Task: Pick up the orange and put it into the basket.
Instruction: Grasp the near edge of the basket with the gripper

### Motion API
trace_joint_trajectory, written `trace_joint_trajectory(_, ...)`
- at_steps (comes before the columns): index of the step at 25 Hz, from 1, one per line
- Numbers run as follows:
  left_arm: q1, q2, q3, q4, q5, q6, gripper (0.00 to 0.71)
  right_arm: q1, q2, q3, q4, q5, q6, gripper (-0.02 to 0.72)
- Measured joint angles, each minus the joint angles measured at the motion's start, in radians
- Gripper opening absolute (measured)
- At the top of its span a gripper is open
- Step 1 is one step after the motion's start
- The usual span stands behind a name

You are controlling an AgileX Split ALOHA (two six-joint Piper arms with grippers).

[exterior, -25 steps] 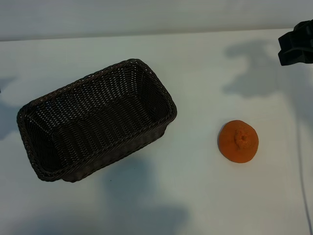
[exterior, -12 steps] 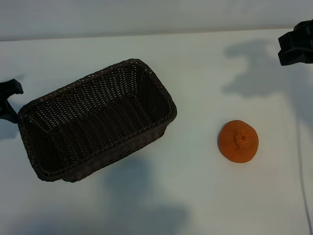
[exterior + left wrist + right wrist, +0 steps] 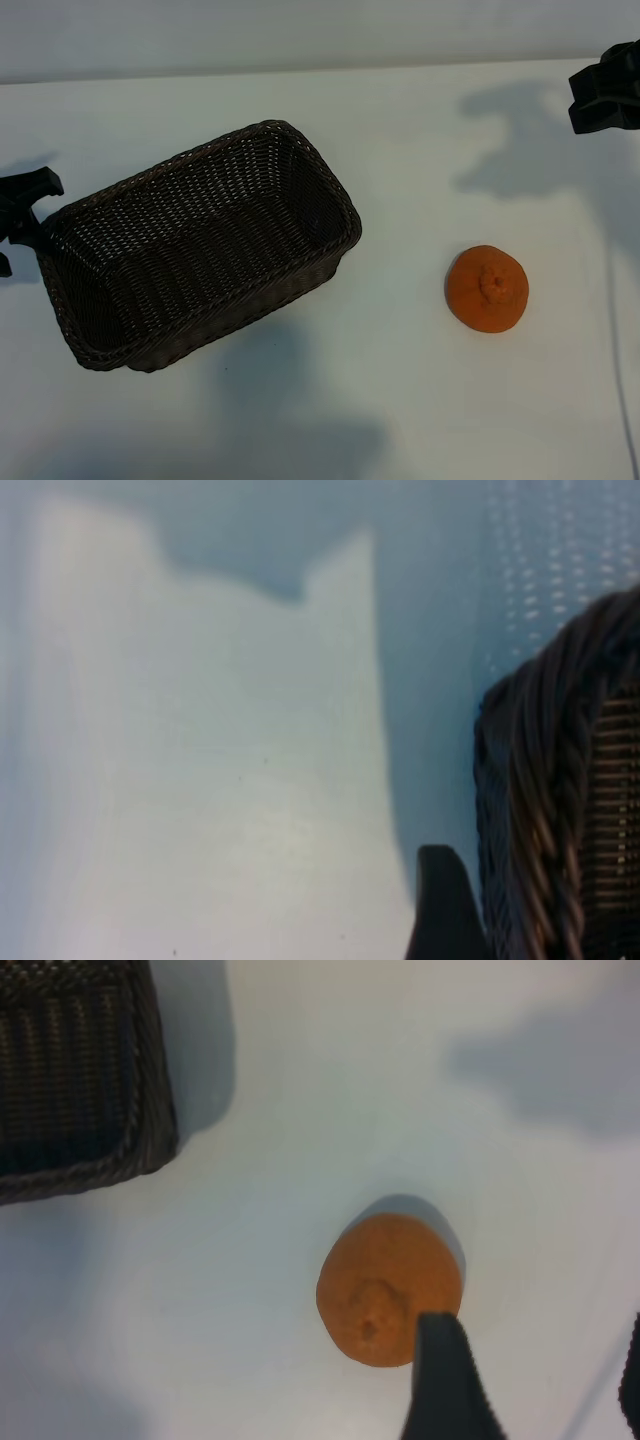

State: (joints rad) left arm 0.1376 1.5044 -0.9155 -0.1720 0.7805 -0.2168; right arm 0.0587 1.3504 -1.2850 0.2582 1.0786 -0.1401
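Observation:
The orange lies on the white table right of the basket, stem dimple up. The dark brown wicker basket stands empty at a slant, left of centre. My left gripper is at the table's left edge, open, right beside the basket's short end; in the left wrist view one of its fingers stands just outside the woven wall. My right gripper hangs at the far right, above and behind the orange, open and empty. In the right wrist view the orange lies just past one fingertip.
The white table spreads round both things, with arm shadows at the back right and the front. A thin shadow runs down the right edge. A corner of the basket shows in the right wrist view.
My left gripper has come into view from the left edge and moved up to the basket's short end. The right gripper, the orange and the basket have stayed put.

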Motion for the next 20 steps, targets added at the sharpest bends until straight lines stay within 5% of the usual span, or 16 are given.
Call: trace_joint_trajectory(20,0.000,0.183,0.001,-0.180,-0.110,0.138,0.489,0.000,0.000,0.000,0.001,-0.002,0.000,0.421)
